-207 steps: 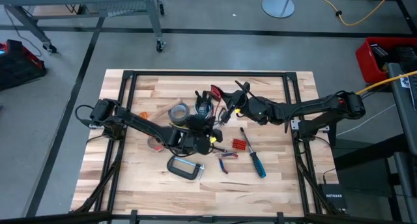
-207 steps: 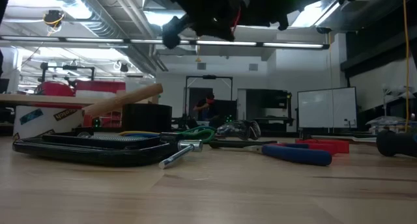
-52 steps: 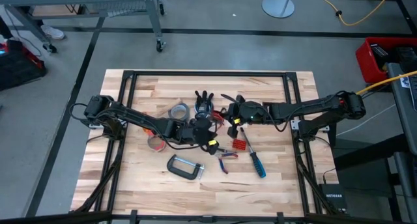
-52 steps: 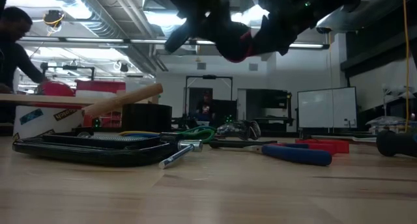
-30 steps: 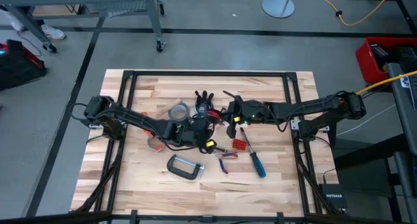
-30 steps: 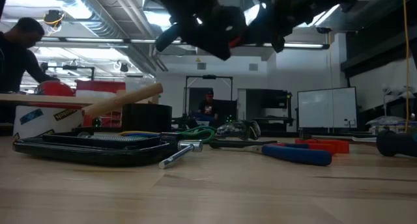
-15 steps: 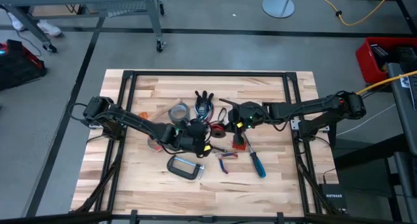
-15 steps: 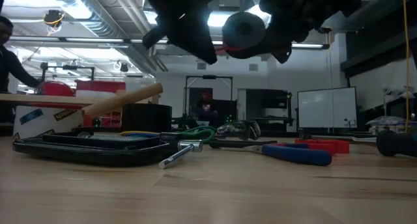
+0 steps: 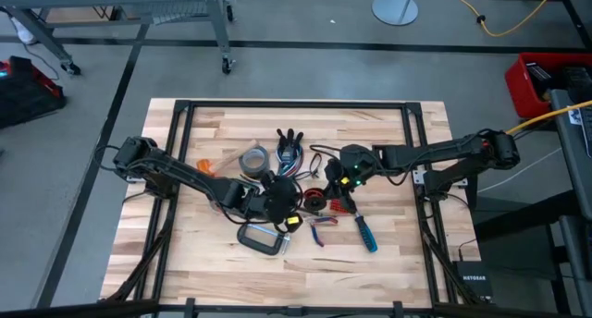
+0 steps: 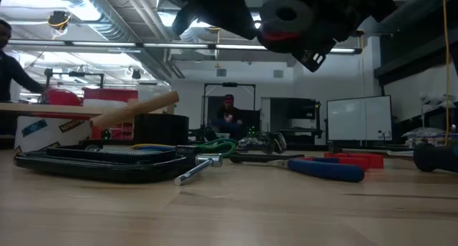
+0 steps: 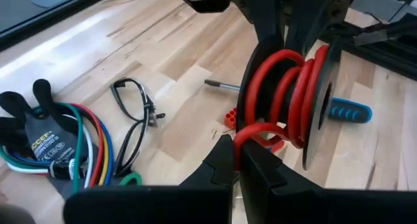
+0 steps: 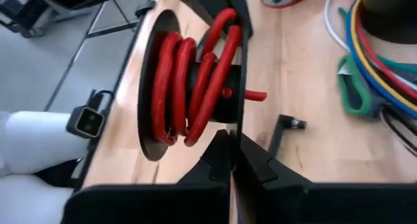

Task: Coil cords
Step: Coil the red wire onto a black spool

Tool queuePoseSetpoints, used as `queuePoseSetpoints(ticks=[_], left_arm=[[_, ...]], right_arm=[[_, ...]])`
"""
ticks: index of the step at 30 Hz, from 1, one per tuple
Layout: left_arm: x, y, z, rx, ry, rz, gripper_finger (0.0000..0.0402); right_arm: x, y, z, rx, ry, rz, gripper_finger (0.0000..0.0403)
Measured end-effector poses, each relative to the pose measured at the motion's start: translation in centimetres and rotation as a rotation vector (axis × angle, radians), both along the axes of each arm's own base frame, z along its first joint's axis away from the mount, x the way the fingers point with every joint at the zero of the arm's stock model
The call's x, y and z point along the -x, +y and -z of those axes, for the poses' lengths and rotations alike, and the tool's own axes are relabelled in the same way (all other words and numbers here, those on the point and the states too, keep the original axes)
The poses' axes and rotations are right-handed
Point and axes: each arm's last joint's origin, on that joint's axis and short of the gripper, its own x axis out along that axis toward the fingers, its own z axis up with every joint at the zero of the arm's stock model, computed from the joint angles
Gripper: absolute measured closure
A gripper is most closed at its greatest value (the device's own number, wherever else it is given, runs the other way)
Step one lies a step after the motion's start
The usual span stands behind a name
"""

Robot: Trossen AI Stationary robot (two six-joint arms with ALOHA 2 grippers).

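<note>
Right gripper (image 12: 232, 140) jaws grip the black spool (image 12: 193, 87) flange; left gripper (image 11: 238, 149) jaws pinch the red cord (image 11: 280, 100) wound on it, mid-surface.

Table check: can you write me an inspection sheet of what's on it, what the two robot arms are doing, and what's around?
Surface: pale wooden plank table in a black frame.
Job's things: red cord wound in several turns on a black spool, held above the table; bundle of red, green, blue, white and black cords lying on the wood.
Clutter: grey duct tape roll, black C-clamp, blue-handled screwdriver, red-handled pliers.
Grippers: left gripper, jaws shut on the red cord; right gripper, jaws shut on the spool's rim.
Cables: yellow cable on the floor.
Surroundings: person far behind the table.
</note>
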Motion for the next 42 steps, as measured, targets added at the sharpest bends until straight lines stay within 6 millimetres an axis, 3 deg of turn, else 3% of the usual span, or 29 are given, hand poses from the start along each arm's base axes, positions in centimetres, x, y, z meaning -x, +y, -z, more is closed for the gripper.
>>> queuePoseSetpoints(ticks=[11, 42], left_arm=[[-0.1, -1.2, -0.6, -0.02, -0.054, 0.058, 0.0401], [0.3, -1.6, -0.2, -0.001, -0.01, 0.07, 0.0401]], right_arm=[[-0.1, 0.1, -0.1, -0.013, -0.023, -0.041, 0.0401], [0.2, 0.4, 0.0, -0.073, 0.014, -0.116, 0.0402]])
